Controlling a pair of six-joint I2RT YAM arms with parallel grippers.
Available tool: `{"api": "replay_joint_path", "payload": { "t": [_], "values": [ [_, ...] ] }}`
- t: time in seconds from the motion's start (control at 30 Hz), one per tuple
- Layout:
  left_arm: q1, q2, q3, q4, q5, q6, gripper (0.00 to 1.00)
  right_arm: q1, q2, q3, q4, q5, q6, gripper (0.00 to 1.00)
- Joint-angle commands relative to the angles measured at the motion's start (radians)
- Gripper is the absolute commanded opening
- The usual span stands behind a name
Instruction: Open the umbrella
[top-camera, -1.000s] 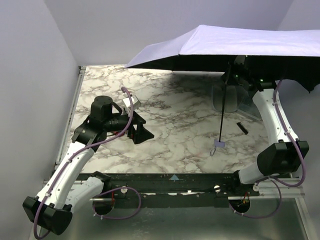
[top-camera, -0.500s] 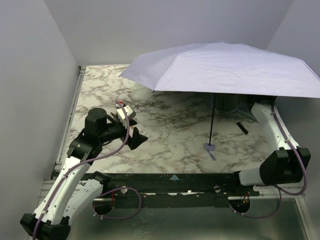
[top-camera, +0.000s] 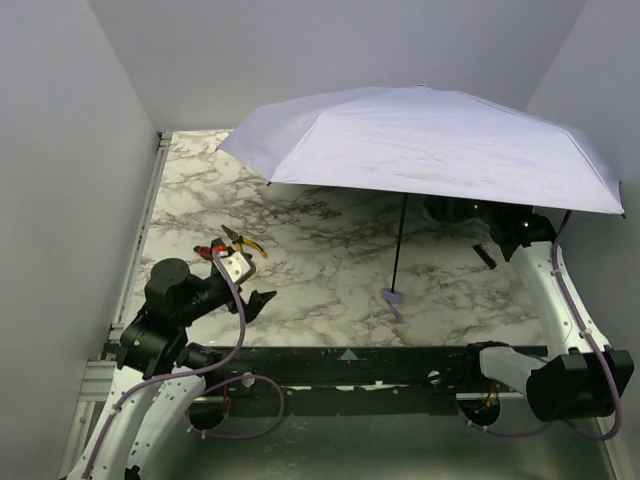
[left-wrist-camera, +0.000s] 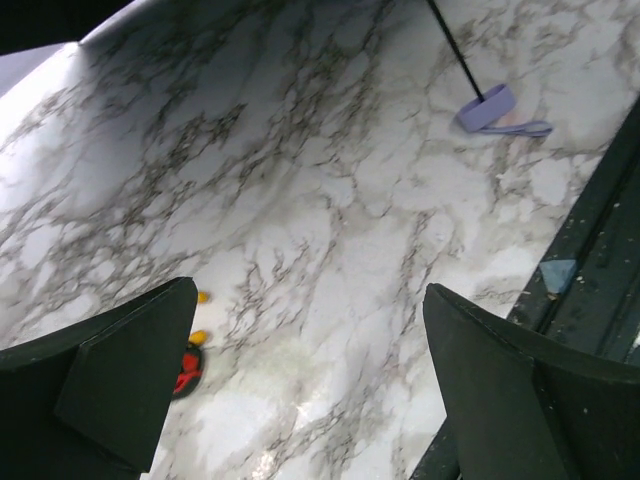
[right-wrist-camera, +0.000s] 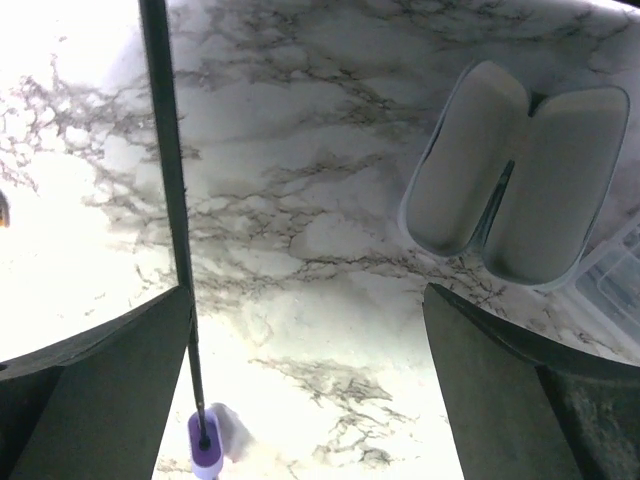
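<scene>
Judging task near done: umbrella (top-camera: 420, 140) fully spread, shaft (top-camera: 399, 245) tilted, handle (top-camera: 392, 296) resting on table (top-camera: 320, 280). Wide-open right gripper (right-wrist-camera: 306, 293) holds nothing, shaft just beside one finger. Also wide and empty: left gripper (left-wrist-camera: 310, 290), left of handle. Next likely: draw arms clear without nudging shaft. Rim right of handle nears wall (top-camera: 590, 90); open marble left of handle, pliers (top-camera: 243, 243) there.

Bright overhead light; umbrella (top-camera: 420, 140) casts shadow on far tabletop (top-camera: 320, 285). Right wrist view overexposed at left. Jaws dark, soft-focus in both wrist views.
</scene>
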Motion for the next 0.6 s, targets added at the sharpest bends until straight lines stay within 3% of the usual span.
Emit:
{"api": "replay_joint_path", "payload": {
  "t": [0.0, 0.3, 0.4, 0.57],
  "values": [
    [0.059, -0.055, -0.009, -0.080, -0.112, 0.030, 0.98, -0.007, -0.085, -0.046, -0.026, -0.092, -0.089, 1.00],
    [0.261, -0.025, 0.044, -0.099, -0.413, -0.029, 0.98, -0.005, -0.314, -0.168, -0.103, -0.166, -0.270, 1.00],
    [0.272, 0.103, 0.096, -0.148, -0.585, -0.003, 0.99, -0.005, -0.383, -0.187, -0.136, -0.130, -0.401, 1.00],
    [0.273, 0.348, 0.179, -0.229, -0.719, -0.051, 0.98, -0.005, -0.483, -0.256, -0.131, -0.005, -0.570, 1.00]
  ]
}}
